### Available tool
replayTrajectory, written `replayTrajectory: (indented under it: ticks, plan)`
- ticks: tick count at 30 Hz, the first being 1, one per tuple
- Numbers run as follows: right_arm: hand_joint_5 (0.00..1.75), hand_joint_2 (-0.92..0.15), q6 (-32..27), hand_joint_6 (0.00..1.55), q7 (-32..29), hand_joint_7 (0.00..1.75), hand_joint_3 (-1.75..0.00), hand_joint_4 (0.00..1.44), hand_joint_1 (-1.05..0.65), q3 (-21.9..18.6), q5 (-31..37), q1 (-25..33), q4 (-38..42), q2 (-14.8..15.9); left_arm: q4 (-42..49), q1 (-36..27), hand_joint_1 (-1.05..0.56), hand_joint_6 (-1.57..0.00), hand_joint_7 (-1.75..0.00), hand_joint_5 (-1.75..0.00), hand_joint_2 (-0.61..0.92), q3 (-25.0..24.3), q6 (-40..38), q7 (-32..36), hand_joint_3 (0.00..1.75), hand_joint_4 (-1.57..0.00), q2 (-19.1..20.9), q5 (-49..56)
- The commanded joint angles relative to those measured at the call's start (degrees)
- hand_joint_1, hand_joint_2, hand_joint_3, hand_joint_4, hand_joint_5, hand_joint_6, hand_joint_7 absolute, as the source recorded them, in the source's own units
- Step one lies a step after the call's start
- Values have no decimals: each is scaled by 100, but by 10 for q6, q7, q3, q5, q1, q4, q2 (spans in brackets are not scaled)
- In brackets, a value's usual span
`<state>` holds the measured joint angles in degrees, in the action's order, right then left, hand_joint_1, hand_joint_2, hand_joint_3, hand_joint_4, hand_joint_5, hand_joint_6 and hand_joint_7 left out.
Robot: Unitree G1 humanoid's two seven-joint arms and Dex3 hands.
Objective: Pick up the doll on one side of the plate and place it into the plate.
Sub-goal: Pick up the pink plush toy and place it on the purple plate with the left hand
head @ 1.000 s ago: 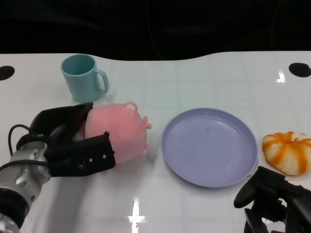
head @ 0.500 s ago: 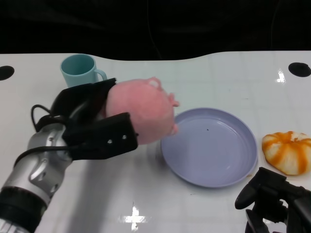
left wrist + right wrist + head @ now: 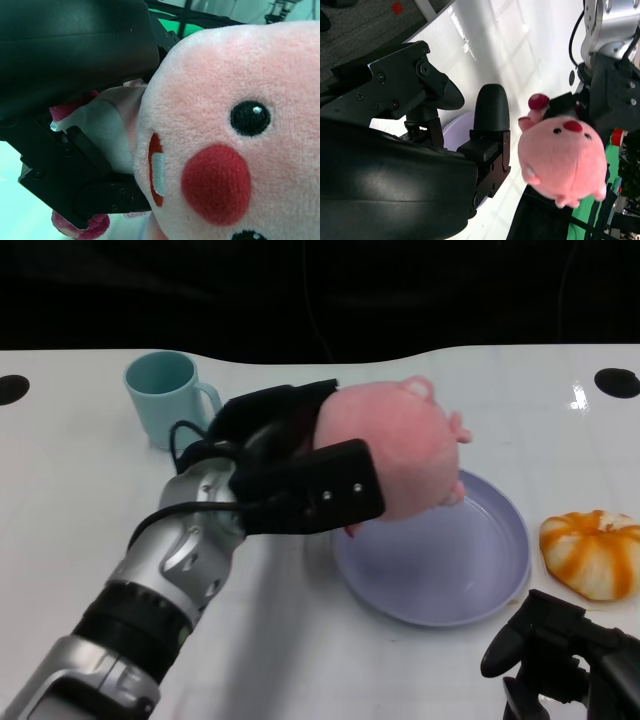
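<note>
A round pink plush pig doll (image 3: 395, 450) hangs in the air over the left part of the lavender plate (image 3: 470, 560), gripped by my left hand (image 3: 300, 475). The left wrist view is filled by the doll's face (image 3: 225, 150) pressed against the black fingers (image 3: 75, 165). From the right wrist the doll (image 3: 562, 162) shows lifted in the left hand. My right hand (image 3: 565, 660) rests low at the front right, fingers apart, holding nothing; its fingers (image 3: 487, 120) are seen in the right wrist view.
A teal mug (image 3: 165, 395) stands at the back left. An orange and white striped plush (image 3: 592, 552) lies right of the plate. Black holes mark the white table's far corners (image 3: 615, 382).
My left hand has lifted the doll off the table and carried it right, from beside the plate to above the plate's left side. The right hand has stayed put.
</note>
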<state>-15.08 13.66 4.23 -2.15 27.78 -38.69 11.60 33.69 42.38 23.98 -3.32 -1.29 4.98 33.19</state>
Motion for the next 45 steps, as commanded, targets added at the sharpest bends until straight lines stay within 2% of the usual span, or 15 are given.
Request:
replayTrajectory:
  ticks: [1, 9, 13, 16, 17, 18, 19, 21, 22, 23, 25, 27, 32, 36, 45]
  plan:
    - [175, -65, 3, 47, 0, 154, -106, 57, -4, 3, 5, 4, -7, 7, 18, 28, -20, -72, -175, -175, 52, 13, -11, -9, 108, -90, -18, 7]
    - [175, -66, 5, 48, -1, 154, -106, 57, -5, 9, 9, 20, -23, 5, 99, 65, -25, -63, -174, -175, 65, 36, -12, 11, 90, -87, -66, 15]
    - [175, -66, 5, 48, -1, 154, -107, 57, -4, 11, 10, 18, -25, 5, 141, 85, -26, -61, -166, -175, 70, 35, -3, 13, 77, -87, -81, 8]
    - [175, -65, 8, 48, -1, 154, -108, 58, -5, 11, 10, 12, -20, 5, 180, 104, -22, -65, -174, -175, 67, 27, 0, -3, 71, -86, -96, -9]
    - [175, -65, 8, 48, -1, 154, -108, 58, -6, 11, 10, 11, -19, 5, 194, 112, -23, -69, -146, -174, 67, 24, -4, -13, 60, -77, -102, -16]
    - [175, -65, 8, 48, -1, 154, -108, 58, -6, 11, 10, 10, -18, 5, 205, 118, -25, -76, -105, -159, 74, 21, -6, -19, 41, -70, -106, -20]
    - [175, -65, 5, 48, -2, 154, -108, 58, -6, 13, 11, 9, -19, 4, 213, 125, -26, -81, -85, -153, 79, 24, -8, -36, 30, -68, -108, -22]
    - [175, -65, 4, 48, -3, 154, -108, 57, -6, 16, 15, 7, -19, 4, 219, 132, -29, -68, -40, -144, 89, 28, -1, -59, 14, -59, -107, -25]
    - [175, -65, 4, 48, -4, 154, -108, 57, -5, 17, 16, 5, -17, 4, 218, 131, -30, -64, -31, -139, 91, 29, 9, -70, 13, -58, -103, -28]
    - [175, -64, 5, 48, -4, 154, -108, 58, -4, 18, 16, 2, -14, 3, 217, 131, -36, -55, -21, -125, 91, 32, 18, -78, 13, -45, -100, -27]
    - [175, -64, 6, 48, -5, 155, -109, 58, -4, 19, 13, -3, -8, 0, 217, 131, -53, -41, -7, -82, 92, 43, 28, -88, 19, -30, -93, -17]
    - [175, -64, 7, 49, -6, 155, -110, 58, -2, 20, 12, -9, 0, -2, 220, 132, -71, -28, -2, -51, 92, 50, 33, -92, 27, -23, -90, -11]
    - [175, -63, -4, 48, -14, 156, -111, 58, -1, 26, 18, -27, 12, -7, 223, 131, -93, -9, 0, -29, 92, 56, 53, -94, 32, -4, -79, -7]
    - [175, -63, -7, 48, -17, 156, -112, 58, -1, 24, 18, -33, 14, -8, 223, 138, -104, -1, 0, -3, 92, 81, 58, -104, 40, 0, -67, 20]
    - [175, -64, 12, 47, -8, 155, -110, 57, 0, 9, 5, -28, 26, -4, 148, 116, -105, 0, 0, 0, 92, 88, 62, -134, 42, 0, -28, 28]
